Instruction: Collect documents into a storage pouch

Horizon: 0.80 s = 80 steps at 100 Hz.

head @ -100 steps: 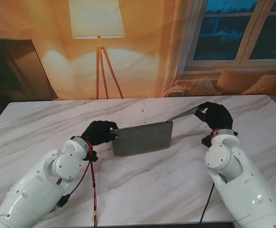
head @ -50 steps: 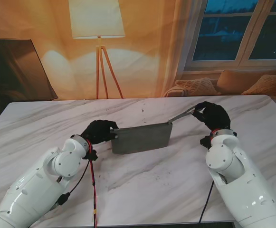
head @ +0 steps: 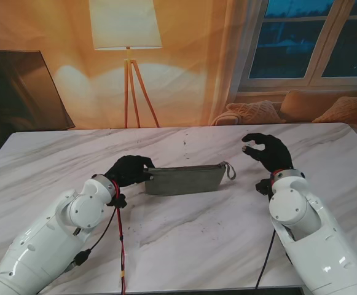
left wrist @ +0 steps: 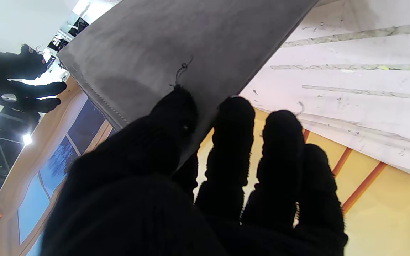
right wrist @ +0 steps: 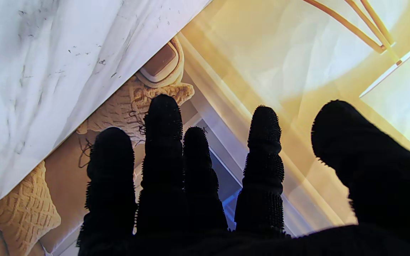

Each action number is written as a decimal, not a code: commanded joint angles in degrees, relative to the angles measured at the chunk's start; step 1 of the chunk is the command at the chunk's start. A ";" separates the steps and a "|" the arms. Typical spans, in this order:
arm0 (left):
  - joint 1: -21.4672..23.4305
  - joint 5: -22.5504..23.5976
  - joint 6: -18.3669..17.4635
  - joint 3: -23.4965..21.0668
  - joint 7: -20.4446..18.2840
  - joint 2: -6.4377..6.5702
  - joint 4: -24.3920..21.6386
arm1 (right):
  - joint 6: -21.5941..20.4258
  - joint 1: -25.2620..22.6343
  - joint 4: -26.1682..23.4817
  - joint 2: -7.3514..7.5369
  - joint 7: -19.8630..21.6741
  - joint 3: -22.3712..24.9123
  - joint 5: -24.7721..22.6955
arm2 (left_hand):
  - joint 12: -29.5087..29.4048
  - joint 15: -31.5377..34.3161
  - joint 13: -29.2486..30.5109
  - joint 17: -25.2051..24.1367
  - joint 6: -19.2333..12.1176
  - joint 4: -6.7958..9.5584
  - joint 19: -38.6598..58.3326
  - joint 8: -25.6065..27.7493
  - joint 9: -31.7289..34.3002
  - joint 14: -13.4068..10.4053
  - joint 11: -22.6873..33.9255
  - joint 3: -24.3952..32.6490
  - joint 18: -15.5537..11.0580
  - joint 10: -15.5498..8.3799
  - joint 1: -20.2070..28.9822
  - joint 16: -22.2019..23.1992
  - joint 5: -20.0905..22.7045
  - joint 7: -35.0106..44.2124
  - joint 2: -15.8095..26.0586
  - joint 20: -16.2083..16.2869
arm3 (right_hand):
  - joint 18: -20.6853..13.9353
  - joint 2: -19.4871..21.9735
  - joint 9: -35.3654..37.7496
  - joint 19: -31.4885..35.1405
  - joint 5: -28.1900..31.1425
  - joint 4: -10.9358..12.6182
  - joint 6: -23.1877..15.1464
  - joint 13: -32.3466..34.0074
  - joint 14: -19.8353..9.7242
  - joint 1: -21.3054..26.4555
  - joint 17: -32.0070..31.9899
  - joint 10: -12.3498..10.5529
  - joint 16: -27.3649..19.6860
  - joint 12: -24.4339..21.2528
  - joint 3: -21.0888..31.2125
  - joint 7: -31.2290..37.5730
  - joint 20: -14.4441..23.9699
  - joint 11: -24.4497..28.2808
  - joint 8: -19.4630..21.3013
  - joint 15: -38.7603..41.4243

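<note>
A grey felt pouch (head: 184, 179) is held above the marble table (head: 184, 239) in the stand view, with a small loop strap (head: 229, 169) at its right end. My left hand (head: 128, 170) pinches the pouch's left edge; the left wrist view shows thumb and fingers (left wrist: 176, 117) clamped on the grey pouch (left wrist: 162, 53). My right hand (head: 263, 150) hovers to the right of the strap, fingers spread and holding nothing. The right wrist view shows its fingers (right wrist: 162, 142) apart over the table's far edge. No documents are visible.
A red and black cable (head: 120, 246) hangs from my left forearm over the table. Beyond the far edge stand a floor lamp (head: 128, 55), a sofa with cushions (head: 258, 112) and a dark screen (head: 18, 92).
My right hand let go of the strap and opened, drawing slightly back. The pouch's raised right end dropped, and it now hangs lower above the table. The left hand kept its hold.
</note>
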 commanded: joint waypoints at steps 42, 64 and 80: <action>1.93 -6.65 2.69 -2.12 -3.09 -0.51 -3.57 | 0.44 -1.63 -1.24 -0.18 -0.21 -0.06 -0.50 | 3.01 3.60 -1.29 -1.30 -3.31 4.10 1.09 4.96 -1.18 1.15 5.44 4.60 -3.01 0.20 3.04 2.71 0.89 7.88 3.19 0.38 | -1.86 -0.94 -2.55 -1.36 -2.86 1.32 0.85 -0.82 -1.49 0.29 -0.45 -0.66 0.52 -0.82 0.76 -0.30 2.35 0.55 0.00 -0.11; 4.35 -10.38 3.81 -4.35 -4.55 -0.44 -7.72 | 1.72 -1.97 -1.14 -0.26 -0.12 -0.40 -0.19 | 3.55 4.21 -0.91 -1.07 -2.89 4.49 1.28 6.13 -0.95 1.52 6.04 4.33 -2.83 0.62 3.20 3.57 1.08 7.37 3.23 0.56 | -2.14 -0.94 -2.50 -1.30 -2.57 1.37 1.19 -0.63 -1.36 0.38 -0.42 -0.26 0.68 -0.94 1.01 0.10 2.75 0.90 0.12 0.25; 5.99 -13.61 5.37 -5.89 -5.79 -0.41 -10.45 | 2.21 -2.13 -1.07 -0.36 -0.31 -0.58 0.05 | 3.26 6.12 0.94 0.37 -1.48 4.81 2.02 6.50 0.67 2.21 7.84 7.75 -2.44 1.03 1.73 4.68 1.55 7.42 1.11 1.28 | -2.19 -0.99 -2.58 -1.28 -2.41 1.38 1.41 -0.60 -1.33 0.45 -0.41 -0.13 0.71 -1.04 1.12 0.26 2.91 1.04 0.14 0.41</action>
